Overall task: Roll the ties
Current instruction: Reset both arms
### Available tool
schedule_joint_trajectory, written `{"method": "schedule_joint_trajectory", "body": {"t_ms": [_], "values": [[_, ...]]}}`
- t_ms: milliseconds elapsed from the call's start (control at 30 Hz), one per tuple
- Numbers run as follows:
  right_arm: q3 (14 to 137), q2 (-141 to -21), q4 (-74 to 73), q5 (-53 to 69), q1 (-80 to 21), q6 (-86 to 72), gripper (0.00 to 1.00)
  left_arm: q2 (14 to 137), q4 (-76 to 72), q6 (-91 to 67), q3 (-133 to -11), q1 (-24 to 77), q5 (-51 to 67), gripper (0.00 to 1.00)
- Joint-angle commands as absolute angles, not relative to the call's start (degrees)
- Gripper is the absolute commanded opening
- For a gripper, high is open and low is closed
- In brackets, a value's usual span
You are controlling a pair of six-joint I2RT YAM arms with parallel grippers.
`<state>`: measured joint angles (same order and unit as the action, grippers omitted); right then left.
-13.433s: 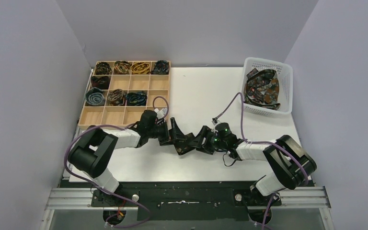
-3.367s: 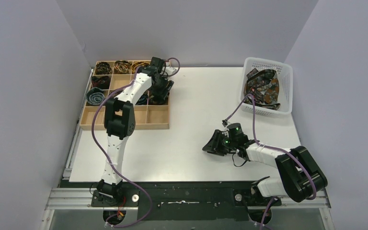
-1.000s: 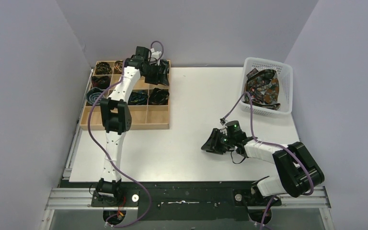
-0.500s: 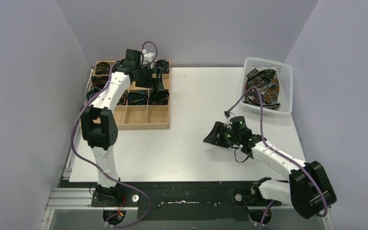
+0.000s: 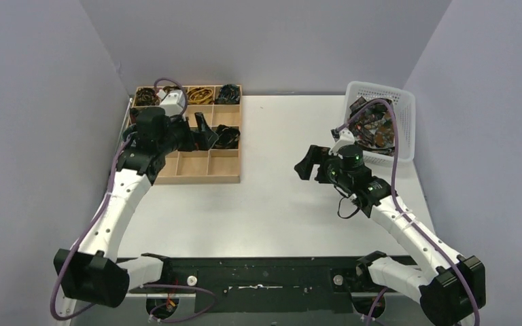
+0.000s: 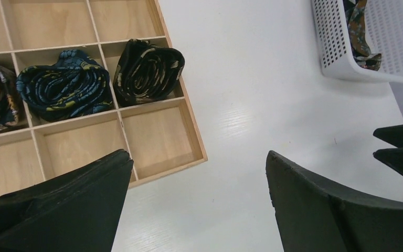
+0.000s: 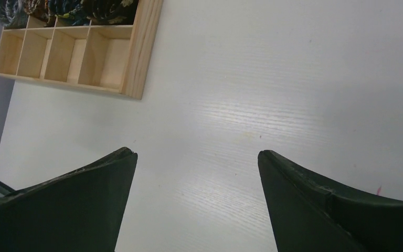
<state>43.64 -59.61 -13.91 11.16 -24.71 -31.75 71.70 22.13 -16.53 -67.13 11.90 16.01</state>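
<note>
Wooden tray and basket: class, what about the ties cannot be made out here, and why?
1. Top view: the left arm covers the tray's left-middle compartments; contents there unseen.
2. Left wrist view: the top edge crops the basket; its ties cannot be counted.
3. Right wrist view: rolled ties cropped by the top edge.

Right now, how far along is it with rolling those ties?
Partway. Several rolled ties sit in the wooden tray, other compartments empty. Nothing is in hand: left claw and right claw both hang open and empty. Loose ties heaped in the white basket are left to roll.
</note>
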Motion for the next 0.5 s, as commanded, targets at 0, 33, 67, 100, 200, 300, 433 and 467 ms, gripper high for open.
{"method": "schedule_joint_trajectory", "body": {"t_ms": [0,33,67,100,200,300,433,467], "values": [[49.8,-57.7,-17.1,5.4,-24.3,-25.5,0.93,63.8,19.6,-20.5,-63.3,12.0,10.2,0.97],[51.0,-57.9,-18.1,4.8,-24.3,-24.8,0.95,61.8,20.1,-20.5,-62.4,12.0,8.8,0.97],[52.3,-58.0,-19.0,4.1,-24.3,-24.0,0.96,60.0,20.7,-20.4,-60.9,12.1,7.3,0.97],[53.6,-58.1,-19.9,3.5,-24.3,-23.3,0.97,58.2,21.7,-20.4,-60.2,12.1,5.5,0.97],[56.3,-58.3,-21.9,1.1,-24.3,-22.2,1.0,54.3,24.9,-20.5,-58.1,12.0,2.7,0.97],[57.3,-58.0,-22.6,-1.9,-24.3,-21.5,1.0,51.0,26.9,-21.3,-55.4,12.0,1.4,0.97],[58.2,-57.5,-23.4,-5.2,-24.3,-21.0,1.0,48.6,29.2,-21.4,-53.9,12.0,-1.3,0.97],[58.7,-57.4,-23.8,-6.1,-24.3,-21.0,1.0,48.4,29.7,-21.5,-54.1,12.0,-2.1,0.97]]}}
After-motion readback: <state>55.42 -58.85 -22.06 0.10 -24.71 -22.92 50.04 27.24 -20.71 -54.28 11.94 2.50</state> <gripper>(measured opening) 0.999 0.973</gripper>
